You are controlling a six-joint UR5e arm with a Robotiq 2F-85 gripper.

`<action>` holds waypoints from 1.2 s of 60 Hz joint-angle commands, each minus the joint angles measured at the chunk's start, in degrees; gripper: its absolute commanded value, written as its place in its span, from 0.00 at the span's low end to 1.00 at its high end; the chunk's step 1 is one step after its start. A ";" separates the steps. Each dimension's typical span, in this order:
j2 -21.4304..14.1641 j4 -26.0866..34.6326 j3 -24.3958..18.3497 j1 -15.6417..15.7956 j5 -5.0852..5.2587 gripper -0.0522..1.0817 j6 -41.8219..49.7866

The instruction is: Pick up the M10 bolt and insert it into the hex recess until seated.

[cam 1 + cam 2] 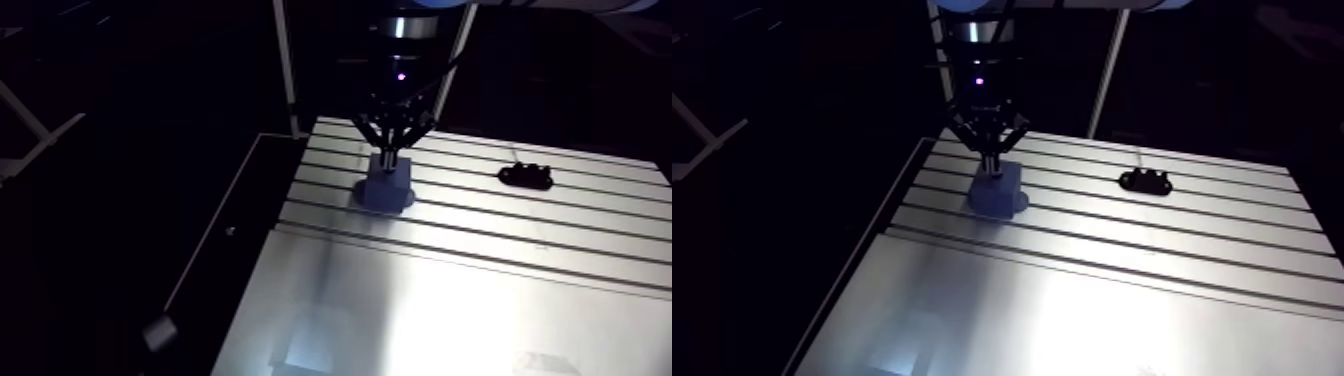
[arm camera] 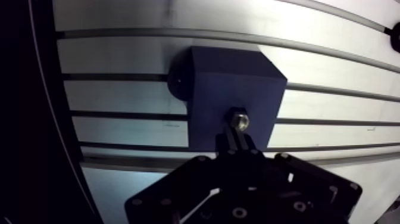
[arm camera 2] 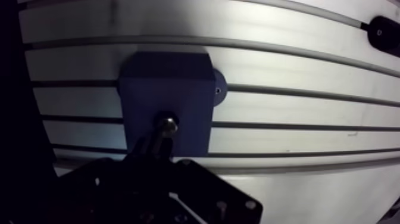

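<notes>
A dark blue block (image 2: 232,89) with a round base flange stands on the slotted table (image 1: 450,300) near its left edge. The metal M10 bolt (image 2: 240,121) sits at the block's top face, its shiny end showing in the wrist view. My gripper (image 2: 238,136) is directly over the block with its narrow dark fingers closed around the bolt. In the arm view the gripper (image 1: 391,152) comes straight down onto the block (image 1: 388,187). How deep the bolt sits in the recess is hidden.
A small black part (image 1: 526,177) lies on the table to the right of the block, a couple of slots farther back. The table's left edge runs close beside the block. A broad smooth plate covers the near half of the table.
</notes>
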 commanded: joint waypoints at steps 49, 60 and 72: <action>0.43 -0.40 0.25 0.00 0.02 1.00 -0.13; 0.43 -0.40 0.26 0.00 -0.06 1.00 -0.13; 0.34 -0.40 0.26 0.01 -0.06 1.00 -0.14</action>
